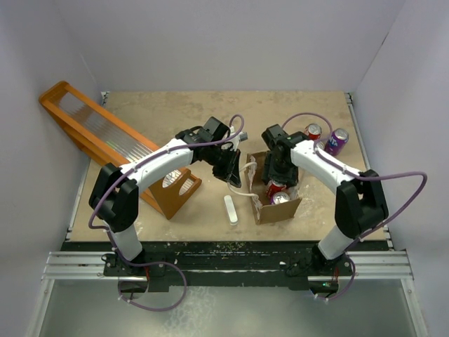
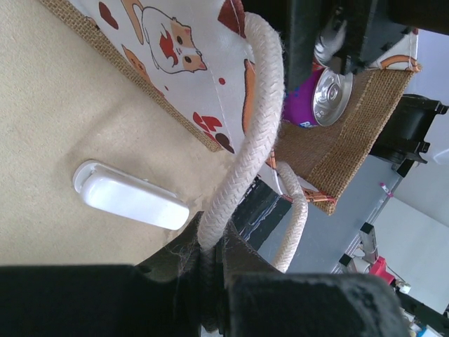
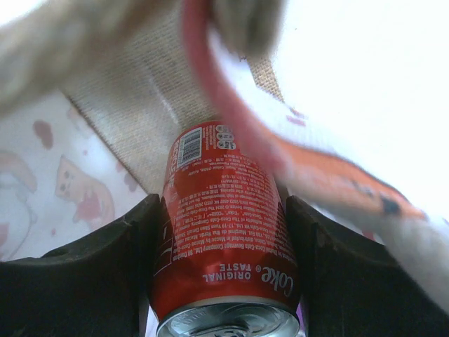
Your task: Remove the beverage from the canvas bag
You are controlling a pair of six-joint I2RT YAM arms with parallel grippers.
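The canvas bag point(image 1: 279, 208) stands open at mid-table; its white cat-printed side panel point(image 2: 175, 56) and brown burlap end show in the left wrist view. My left gripper point(image 1: 233, 170) is shut on the bag's white rope handle point(image 2: 259, 105), pinched between the jaws point(image 2: 210, 242). My right gripper point(image 1: 278, 175) reaches into the bag and is shut on a red Coke can point(image 3: 224, 225), one finger point(image 3: 105, 274) on each side. The can's red side also shows from above point(image 1: 275, 187). A purple can point(image 2: 319, 98) stands in the bag beside it.
A red can point(image 1: 313, 131) and a purple can point(image 1: 337, 140) stand on the table behind the bag at the right. A white oblong object point(image 1: 231, 209) lies left of the bag. The long orange rack point(image 1: 105, 140) lies at the left.
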